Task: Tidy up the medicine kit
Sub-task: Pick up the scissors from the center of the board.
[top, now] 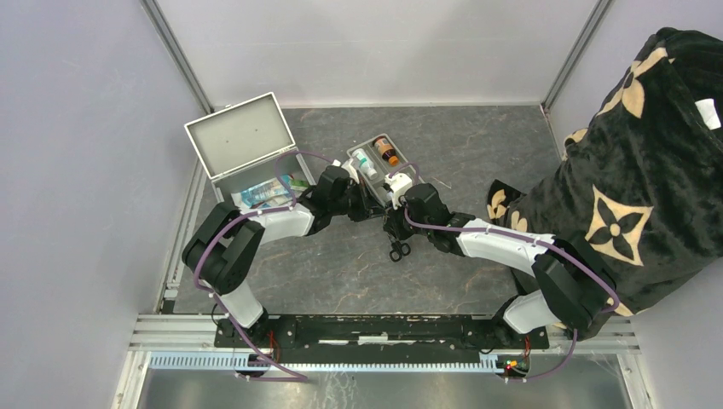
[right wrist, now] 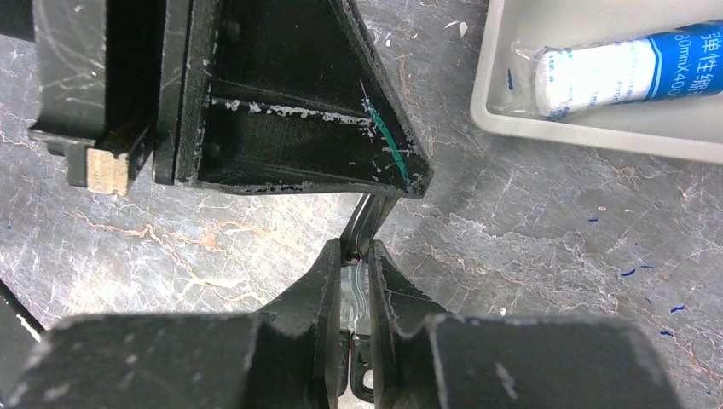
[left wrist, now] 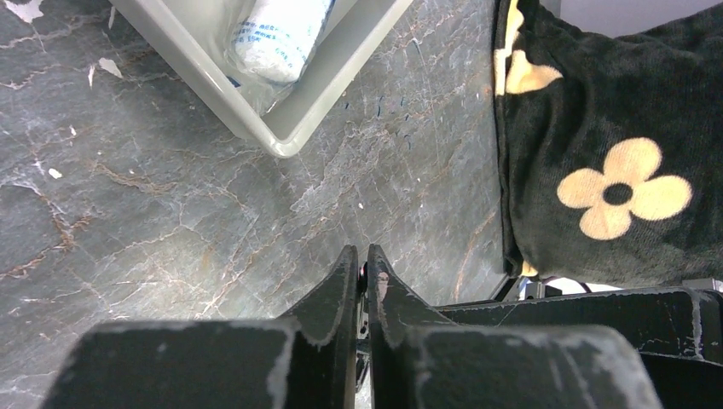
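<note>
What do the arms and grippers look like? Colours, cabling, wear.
Both the left arm and right arm have white link shells between black joints, with a purple cable looping along each. The left gripper and right gripper are black with wedge-shaped fingers, edges scuffed whitish; one bears a green streak.

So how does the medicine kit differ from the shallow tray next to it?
The medicine kit is a deep metal case with a hinged lid standing open; the tray is shallow and lidless. The kit holds blue-and-white packets; the tray holds a white bottle, a brown bottle and a wrapped roll. Both are grey and rest on the table.
</note>
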Tool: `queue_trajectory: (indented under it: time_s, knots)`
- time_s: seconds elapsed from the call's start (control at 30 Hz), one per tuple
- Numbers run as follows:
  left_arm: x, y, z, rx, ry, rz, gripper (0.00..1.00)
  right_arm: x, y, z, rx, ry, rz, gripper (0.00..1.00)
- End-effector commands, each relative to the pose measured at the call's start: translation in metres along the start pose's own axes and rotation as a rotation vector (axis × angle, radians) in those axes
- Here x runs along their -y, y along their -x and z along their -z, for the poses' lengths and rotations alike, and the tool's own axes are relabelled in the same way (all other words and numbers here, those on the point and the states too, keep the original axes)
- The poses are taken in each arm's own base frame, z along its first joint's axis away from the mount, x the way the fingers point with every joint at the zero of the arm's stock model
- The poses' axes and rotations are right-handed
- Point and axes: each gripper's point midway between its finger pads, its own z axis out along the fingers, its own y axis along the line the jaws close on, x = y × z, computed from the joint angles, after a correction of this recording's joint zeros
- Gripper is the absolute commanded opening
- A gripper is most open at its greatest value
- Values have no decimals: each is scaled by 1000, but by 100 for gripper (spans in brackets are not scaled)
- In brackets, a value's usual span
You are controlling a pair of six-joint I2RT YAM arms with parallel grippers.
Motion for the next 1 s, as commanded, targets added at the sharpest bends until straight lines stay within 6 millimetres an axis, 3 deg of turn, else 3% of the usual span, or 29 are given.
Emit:
queue_trajectory:
  time_s: [0.0,0.17,0.27,0.43,0.53,0.8,0.97]
  knots:
    - [11,0,-1,0,-45,15,3,-10,33,4,100,33,0,0]
    - [11,1,-1,6,-44,11,2,-7,33,9,102,15,8,3]
    - [14,4,3,20,-49,-7,2,0,33,14,106,-3,7,27]
    - [21,7,9,35,-63,-33,2,1,35,25,108,76,-2,50]
    - [27,10,14,47,-78,-54,2,-2,35,32,107,136,7,57]
    - [52,20,29,71,-130,-86,2,-13,33,35,78,234,43,59]
    - [67,28,47,106,-171,-193,2,-23,44,43,96,292,96,55]
